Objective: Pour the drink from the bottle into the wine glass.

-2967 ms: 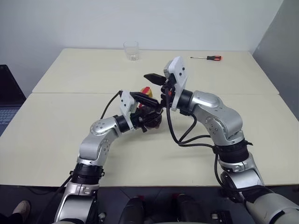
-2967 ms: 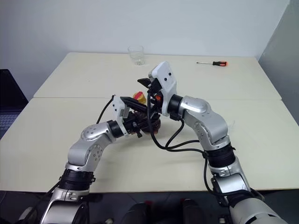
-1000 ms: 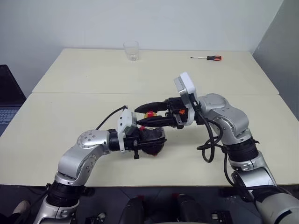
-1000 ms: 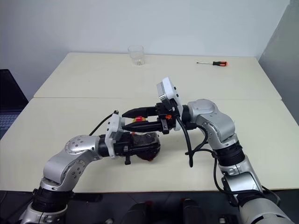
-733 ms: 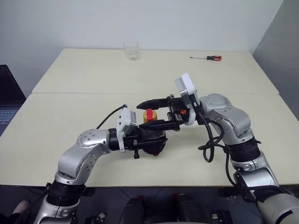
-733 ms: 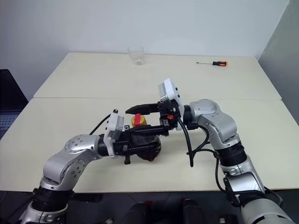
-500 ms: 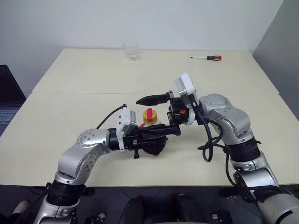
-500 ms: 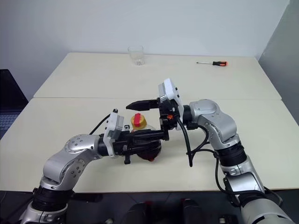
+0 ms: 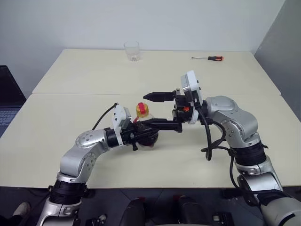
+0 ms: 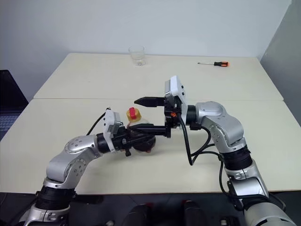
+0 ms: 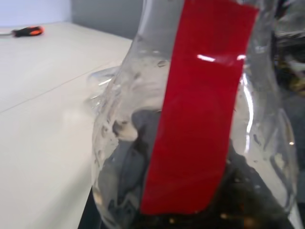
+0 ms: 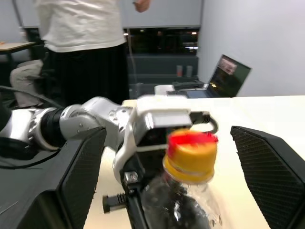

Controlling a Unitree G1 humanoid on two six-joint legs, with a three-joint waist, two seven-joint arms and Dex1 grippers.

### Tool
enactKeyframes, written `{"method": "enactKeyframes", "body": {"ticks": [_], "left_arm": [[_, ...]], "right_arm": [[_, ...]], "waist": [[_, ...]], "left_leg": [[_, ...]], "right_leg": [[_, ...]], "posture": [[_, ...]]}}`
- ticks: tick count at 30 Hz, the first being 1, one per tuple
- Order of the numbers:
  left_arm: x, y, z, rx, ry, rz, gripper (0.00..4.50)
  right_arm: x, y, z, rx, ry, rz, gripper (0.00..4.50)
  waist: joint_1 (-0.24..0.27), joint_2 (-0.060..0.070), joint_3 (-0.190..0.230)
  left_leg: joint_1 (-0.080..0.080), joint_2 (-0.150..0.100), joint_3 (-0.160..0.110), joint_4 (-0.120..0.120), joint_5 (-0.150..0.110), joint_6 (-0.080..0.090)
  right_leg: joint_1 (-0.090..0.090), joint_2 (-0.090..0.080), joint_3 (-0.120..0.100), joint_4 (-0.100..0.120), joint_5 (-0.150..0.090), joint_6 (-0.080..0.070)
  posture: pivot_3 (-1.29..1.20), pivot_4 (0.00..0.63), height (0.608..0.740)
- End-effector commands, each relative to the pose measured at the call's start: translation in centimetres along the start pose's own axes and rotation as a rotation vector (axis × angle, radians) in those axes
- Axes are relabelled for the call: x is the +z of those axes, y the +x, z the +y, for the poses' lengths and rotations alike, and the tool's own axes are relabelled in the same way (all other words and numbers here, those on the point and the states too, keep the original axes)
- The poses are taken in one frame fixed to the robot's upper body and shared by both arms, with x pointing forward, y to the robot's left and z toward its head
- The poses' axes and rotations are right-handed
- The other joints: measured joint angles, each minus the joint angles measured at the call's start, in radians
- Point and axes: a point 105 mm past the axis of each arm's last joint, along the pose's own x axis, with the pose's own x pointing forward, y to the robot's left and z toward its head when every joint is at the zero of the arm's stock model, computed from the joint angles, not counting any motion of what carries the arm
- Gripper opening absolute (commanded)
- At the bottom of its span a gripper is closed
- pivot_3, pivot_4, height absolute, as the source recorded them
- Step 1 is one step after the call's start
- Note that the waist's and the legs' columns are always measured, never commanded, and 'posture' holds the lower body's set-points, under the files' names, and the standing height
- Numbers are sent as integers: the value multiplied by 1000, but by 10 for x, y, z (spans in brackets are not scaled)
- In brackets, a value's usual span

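Currently the left gripper (image 9: 141,132) grasps the bottle (image 10: 136,132); the right gripper (image 10: 146,114) stands spread around its cap (image 12: 190,155). Misaligned closure could tip it, spilling drink.

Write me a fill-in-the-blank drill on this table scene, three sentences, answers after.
1. The left end effector is shut on the ____.
2. The right end effector is ____, one finger either side of the yellow cap.
3. Near the table's far edge, right of the tumbler, lies a ____.

Answers: bottle; open; screwdriver
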Motion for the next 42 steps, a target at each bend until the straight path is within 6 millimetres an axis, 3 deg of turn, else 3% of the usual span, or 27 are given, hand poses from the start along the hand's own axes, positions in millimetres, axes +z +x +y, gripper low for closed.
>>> {"method": "enactKeyframes", "body": {"ticks": [1,13,28,42], "left_arm": [[21,5,3,20,80,-72,1469],[27,15,15,80,97,-109,1469],[28,26,21,110,108,-140,1469],[31,31,17,92,113,-146,1469]], "right_arm": [[11,1,-5,-82,-72,-24,4464],[4,8,-32,-306,-133,5,4464],[6,26,-33,-321,-109,-17,4464],[1,33,-48,-401,-158,9,4464]], "waist": [[1,0,0],[0,0,0],[0,0,0],[0,0,0]], "left_leg": [[0,0,0,0,0,0],[0,0,1,0,0,0],[0,0,1,0,0,0],[0,0,0,0,0,0]], "right_leg": [[0,0,0,0,0,0],[0,0,0,0,0,0],[0,0,0,0,0,0],[0,0,0,0,0,0]], "posture": [[0,150,740],[0,150,740],[0,150,740],[0,150,740]]}}
